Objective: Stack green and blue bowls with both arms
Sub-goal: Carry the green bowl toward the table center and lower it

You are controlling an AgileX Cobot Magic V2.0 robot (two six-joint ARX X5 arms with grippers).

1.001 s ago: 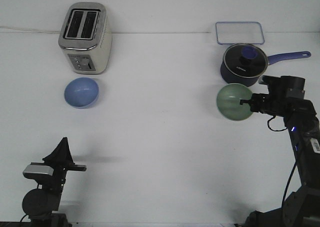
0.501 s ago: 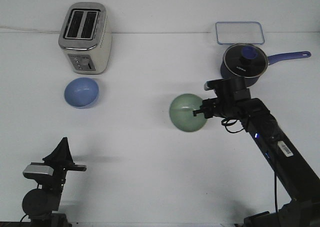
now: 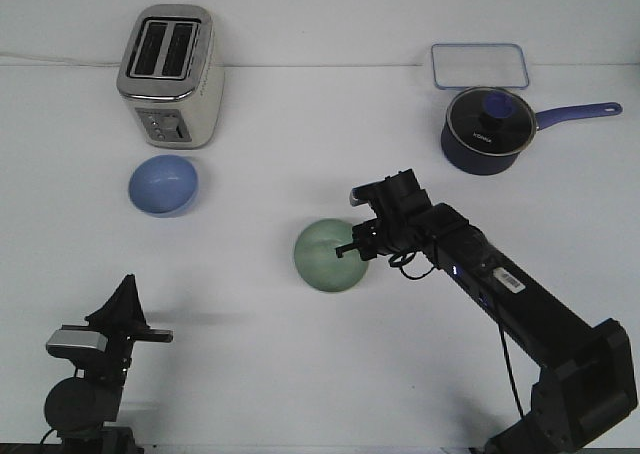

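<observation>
On a white tabletop [image 3: 300, 374], we take the blue bowl [image 3: 163, 185] as our marker. It sits upright, just in front of a cream and chrome toaster [image 3: 170, 74] that stands at the back. Well in front of the blue bowl, near the close edge, our left gripper [image 3: 125, 304] rests folded low on its base; its black fingers point up and appear drawn together, with nothing between them, well apart from every object. To the right of the blue bowl and somewhat nearer to us is the green bowl [image 3: 325, 256], upright so that its hollow faces up. Our right gripper [image 3: 352, 250] reaches in from the right, its jaws clamped on the bowl's right rim. We cannot tell whether the green bowl touches the tabletop or hangs just above it. The right arm [image 3: 500, 294] stretches away from the green bowl toward the near right corner, black, with a white label sticker on its long link. Far to the right of the blue bowl, toward the back, stands a dark navy saucepan [image 3: 482, 132] with a glass lid, its handle pointing right. Just behind the saucepan lies a clear rectangular container [image 3: 480, 66] with a blue rim.
</observation>
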